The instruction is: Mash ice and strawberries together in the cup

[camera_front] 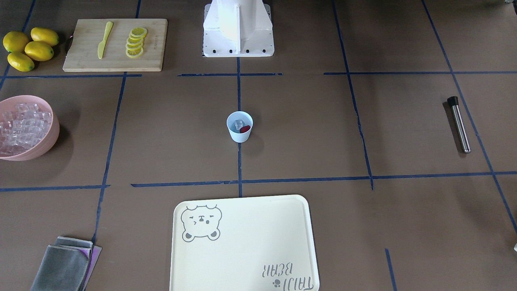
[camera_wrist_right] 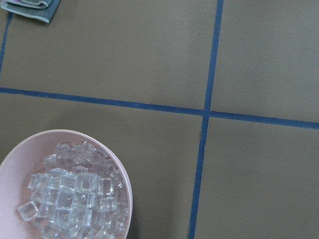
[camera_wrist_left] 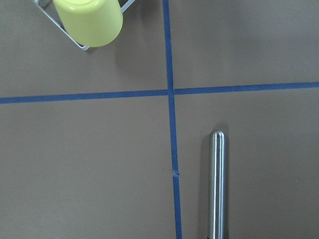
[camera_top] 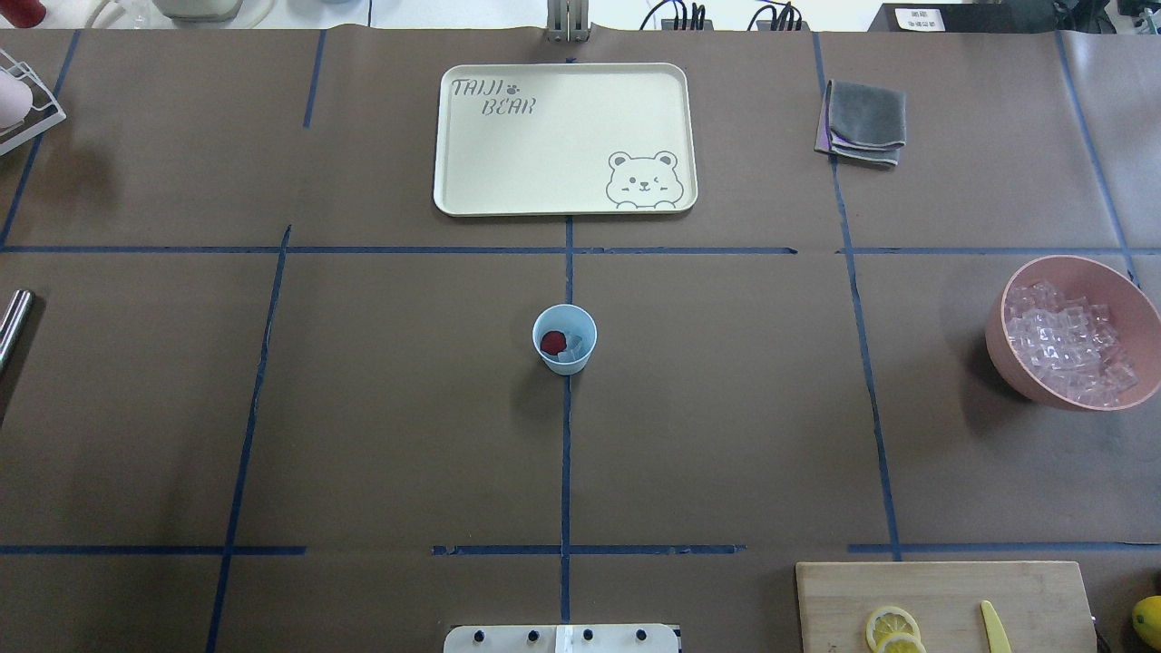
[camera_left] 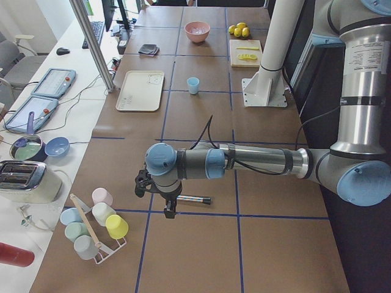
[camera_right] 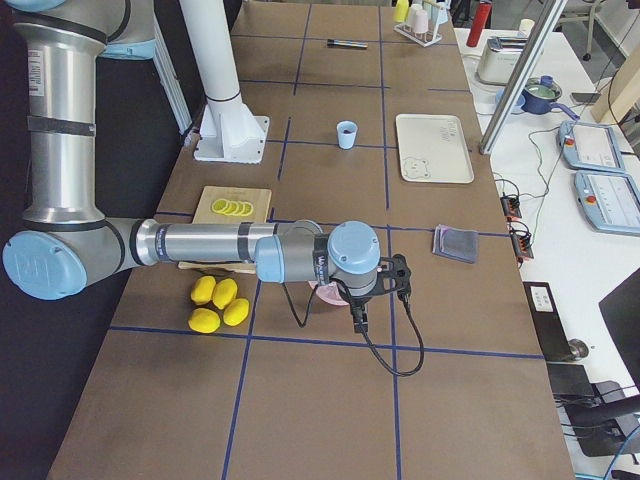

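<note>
The pale blue cup (camera_front: 239, 128) stands upright at the middle of the table, also in the overhead view (camera_top: 564, 339). Inside it lie one dark-red strawberry (camera_front: 245, 129) (camera_top: 552, 342) and a clear ice cube (camera_front: 238, 123) (camera_top: 572, 354). My left gripper (camera_left: 168, 209) hangs at the table's left end, over a steel rod with a black cap (camera_left: 194, 199) (camera_wrist_left: 217, 184), far from the cup. My right gripper (camera_right: 360, 321) hangs at the right end, by the pink bowl (camera_wrist_right: 125, 174) of ice (camera_wrist_right: 70, 194). Both show only in the side views, and both are wide open.
The steel rod (camera_front: 459, 124) lies flat. The pink bowl (camera_front: 49, 141) holds several ice cubes. A cream tray (camera_front: 242, 242), a folded grey cloth (camera_front: 66, 264), a cutting board (camera_front: 155, 44) with lemon slices and a knife, whole lemons (camera_front: 28, 47) and a cup rack (camera_left: 95, 229) ring the table.
</note>
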`<state>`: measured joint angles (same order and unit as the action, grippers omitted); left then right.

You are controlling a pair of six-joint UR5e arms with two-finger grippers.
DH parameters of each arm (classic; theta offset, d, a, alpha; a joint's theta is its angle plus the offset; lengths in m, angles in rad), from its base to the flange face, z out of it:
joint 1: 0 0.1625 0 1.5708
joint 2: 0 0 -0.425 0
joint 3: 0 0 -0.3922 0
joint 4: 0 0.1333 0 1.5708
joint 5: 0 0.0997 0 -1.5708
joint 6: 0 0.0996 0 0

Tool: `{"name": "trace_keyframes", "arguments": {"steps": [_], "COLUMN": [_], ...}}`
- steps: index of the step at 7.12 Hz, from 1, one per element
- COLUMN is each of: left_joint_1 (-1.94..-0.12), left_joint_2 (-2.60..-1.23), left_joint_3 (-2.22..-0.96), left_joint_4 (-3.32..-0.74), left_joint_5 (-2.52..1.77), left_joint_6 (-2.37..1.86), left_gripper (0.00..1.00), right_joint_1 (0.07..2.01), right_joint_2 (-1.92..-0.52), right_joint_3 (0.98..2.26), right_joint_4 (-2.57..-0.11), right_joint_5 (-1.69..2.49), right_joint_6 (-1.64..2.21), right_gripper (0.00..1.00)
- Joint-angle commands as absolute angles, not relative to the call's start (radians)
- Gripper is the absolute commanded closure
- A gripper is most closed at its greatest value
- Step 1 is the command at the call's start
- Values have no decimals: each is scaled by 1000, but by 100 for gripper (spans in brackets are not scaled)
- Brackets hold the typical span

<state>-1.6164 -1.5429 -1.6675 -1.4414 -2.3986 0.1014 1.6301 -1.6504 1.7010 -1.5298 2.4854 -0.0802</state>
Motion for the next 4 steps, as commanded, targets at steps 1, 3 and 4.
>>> {"name": "trace_keyframes", "arguments": {"steps": [1,3,4], "left_joint_1": [-1617,-1617,-1617], "left_joint_2": [-1545,-1543,-1542], "left_joint_3": [-1666,-1664,-1663], "left_joint_4": [-1442,-1442,-1442], "left_joint_5": [-2396,-2395,-2395], "left_joint_6": [98,100,100], "left_gripper": [0,0,0], "right_joint_1": [1631,1631,1631], "right_joint_2": [-1649,-1646,-1644], "right_joint_3": [1666,1644,1634], "right_joint_4": [-1526,-1525,-1525], "right_joint_5": [2482,2477,2476], "right_joint_6": [-84,-86,-87], "right_gripper": [1,1,1]}}
